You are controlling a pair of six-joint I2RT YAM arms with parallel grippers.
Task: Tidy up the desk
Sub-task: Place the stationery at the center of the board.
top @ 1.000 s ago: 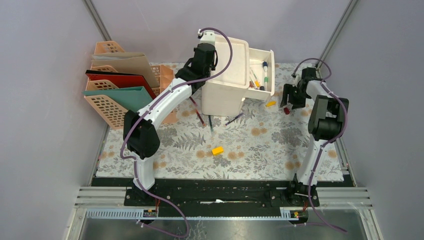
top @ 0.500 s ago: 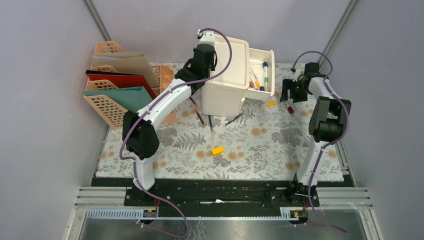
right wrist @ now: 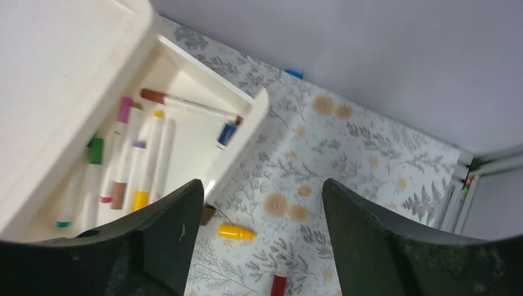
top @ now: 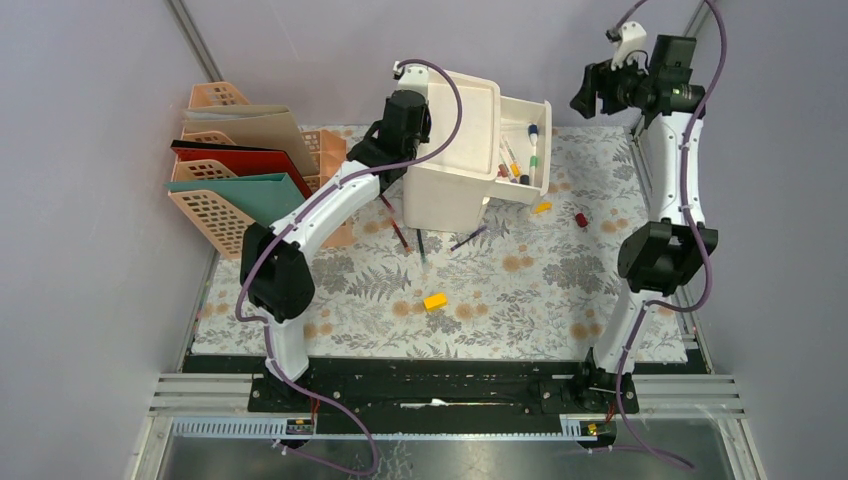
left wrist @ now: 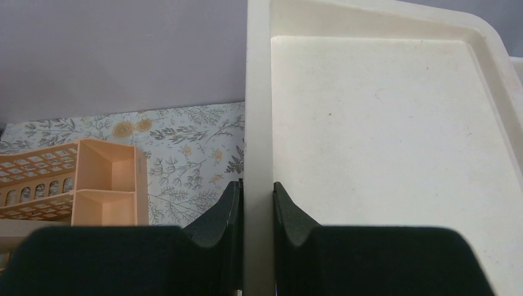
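Note:
The desk (top: 520,290) is covered in a fern-printed cloth. At its back stands a white drawer box (top: 450,160) with its drawer (top: 525,150) pulled out, holding several markers (right wrist: 139,166). My left gripper (top: 405,112) is shut on the box's left top rim (left wrist: 257,123), one finger on each side. My right gripper (top: 598,95) hangs open and empty, high above the back right corner. Far below its fingers lie a yellow cap (right wrist: 236,232) and a red cap (right wrist: 279,285), also seen from above as the yellow cap (top: 542,207) and red cap (top: 580,219).
Peach file racks (top: 215,200) with red, teal and tan folders stand at the left. A peach compartment tray (left wrist: 105,179) sits by the box. Loose pens (top: 420,243) lie in front of the box, and a yellow block (top: 435,300) lies mid-desk.
My right gripper has risen from just above the red cap to high at the back right, opening slightly wider. The red cap stays on the desk. The left arm has not moved.

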